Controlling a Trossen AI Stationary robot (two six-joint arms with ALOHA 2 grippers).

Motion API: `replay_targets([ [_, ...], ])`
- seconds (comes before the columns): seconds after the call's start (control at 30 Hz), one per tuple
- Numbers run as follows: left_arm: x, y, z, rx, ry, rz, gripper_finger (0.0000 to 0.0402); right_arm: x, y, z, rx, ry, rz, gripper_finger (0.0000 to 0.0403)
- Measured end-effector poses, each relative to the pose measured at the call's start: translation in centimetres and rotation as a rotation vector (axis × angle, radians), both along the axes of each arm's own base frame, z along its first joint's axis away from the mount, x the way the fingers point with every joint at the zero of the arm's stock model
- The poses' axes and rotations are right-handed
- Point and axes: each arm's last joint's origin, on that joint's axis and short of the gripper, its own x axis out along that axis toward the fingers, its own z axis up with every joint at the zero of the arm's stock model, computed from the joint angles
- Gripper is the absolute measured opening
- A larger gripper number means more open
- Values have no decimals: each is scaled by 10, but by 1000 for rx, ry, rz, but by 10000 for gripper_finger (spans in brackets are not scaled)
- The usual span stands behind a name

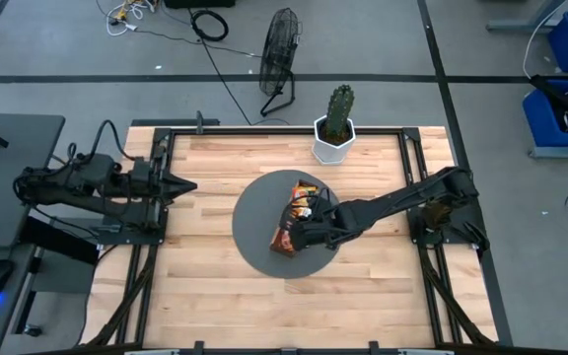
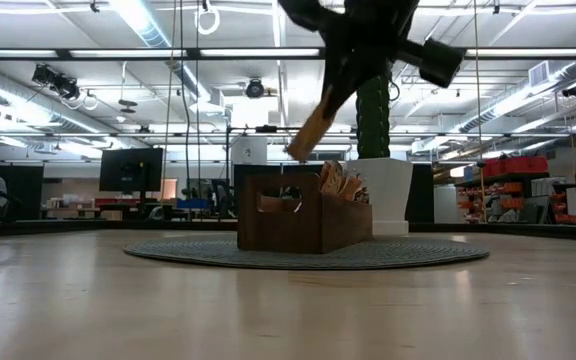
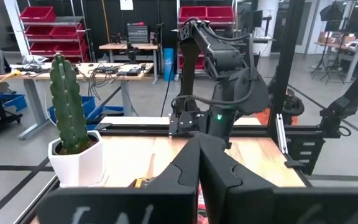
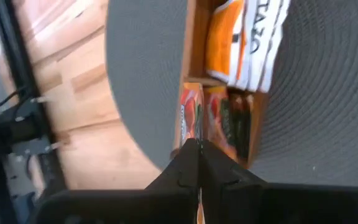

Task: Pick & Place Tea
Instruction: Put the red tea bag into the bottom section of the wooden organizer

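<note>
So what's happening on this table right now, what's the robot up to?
The right gripper is over the wooden tray on the round grey mat, fingers shut on a tea sachet held above it. More sachets already sit in the tray's compartments. The left gripper waits shut at the table's left edge. A potted cactus stands behind the mat.

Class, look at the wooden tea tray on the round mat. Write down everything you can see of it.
The wooden tray is a long, narrow brown box with dividers forming compartments. It sits flat on the round grey mat mid-table, in front of the potted cactus. Orange and white tea sachets stand upright in its compartments. The right hand hangs just above it, fingers pressed together; no contact with the tray shows.
</note>
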Motion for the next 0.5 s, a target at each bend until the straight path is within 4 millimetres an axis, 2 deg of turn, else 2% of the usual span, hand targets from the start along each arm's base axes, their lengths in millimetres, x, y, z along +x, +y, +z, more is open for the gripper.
replay_targets([
  [0.27,0,0,-1,14,13,0,7,19,-1,-30,37,35,25,0],
  [0.5,0,0,-1,8,12,0,7,14,-2,-39,41,126,13,0],
])
